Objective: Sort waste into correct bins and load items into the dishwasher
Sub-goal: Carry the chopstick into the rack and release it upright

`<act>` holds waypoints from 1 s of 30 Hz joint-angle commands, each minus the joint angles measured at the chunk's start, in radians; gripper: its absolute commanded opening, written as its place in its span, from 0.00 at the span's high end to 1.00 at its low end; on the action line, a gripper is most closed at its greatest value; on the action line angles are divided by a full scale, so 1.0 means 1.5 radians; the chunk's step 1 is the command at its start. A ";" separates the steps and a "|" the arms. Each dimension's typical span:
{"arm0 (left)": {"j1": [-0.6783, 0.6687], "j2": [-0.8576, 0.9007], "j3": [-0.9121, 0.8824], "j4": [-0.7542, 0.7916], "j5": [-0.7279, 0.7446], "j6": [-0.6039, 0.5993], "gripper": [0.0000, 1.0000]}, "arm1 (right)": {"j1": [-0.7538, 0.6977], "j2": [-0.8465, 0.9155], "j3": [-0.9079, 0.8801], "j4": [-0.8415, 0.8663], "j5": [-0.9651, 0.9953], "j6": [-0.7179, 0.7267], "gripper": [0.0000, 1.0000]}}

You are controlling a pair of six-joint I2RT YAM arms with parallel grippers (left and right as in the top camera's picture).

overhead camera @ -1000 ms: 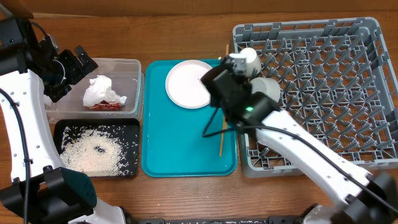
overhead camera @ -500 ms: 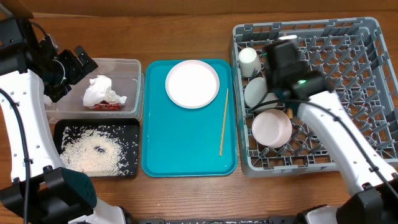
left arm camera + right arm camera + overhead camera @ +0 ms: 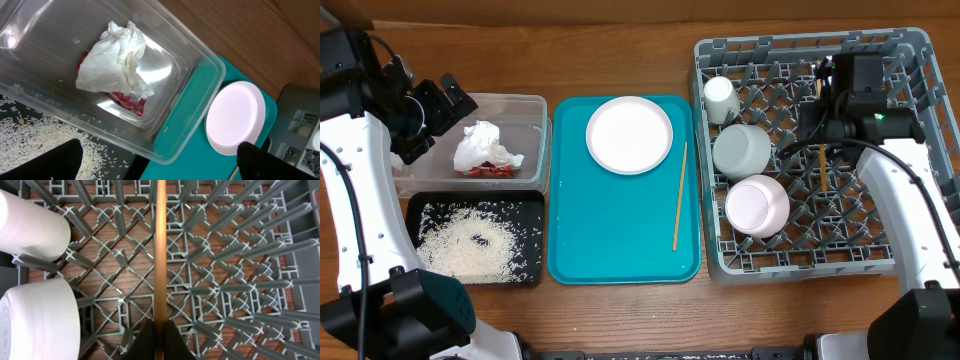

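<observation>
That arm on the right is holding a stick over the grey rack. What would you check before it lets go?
1. Chopstick gripped by the right claw: ok, fingers shut on it.
2. Chopstick above the rack: ok.
3. Clear of the bowls and cup: ok, they sit off to one side.
4. Tip resting on the rack's grid: cannot tell.
5. Whether the chopstick would slip through the grid: cannot tell.
6. Everything loaded: not ok, the second chopstick and plate lie on the tray.
</observation>
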 commanded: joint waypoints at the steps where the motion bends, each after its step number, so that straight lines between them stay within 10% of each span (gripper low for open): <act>1: -0.002 -0.009 0.012 0.001 -0.004 -0.007 0.00 | -0.003 0.015 -0.003 0.004 -0.025 -0.006 0.96; 16: -0.002 -0.009 0.012 0.001 -0.004 -0.007 0.00 | -0.003 0.106 -0.003 0.021 -0.024 -0.011 0.94; 30: -0.002 -0.009 0.012 0.001 -0.004 -0.007 0.00 | 0.000 0.106 -0.003 0.021 -0.075 0.059 0.72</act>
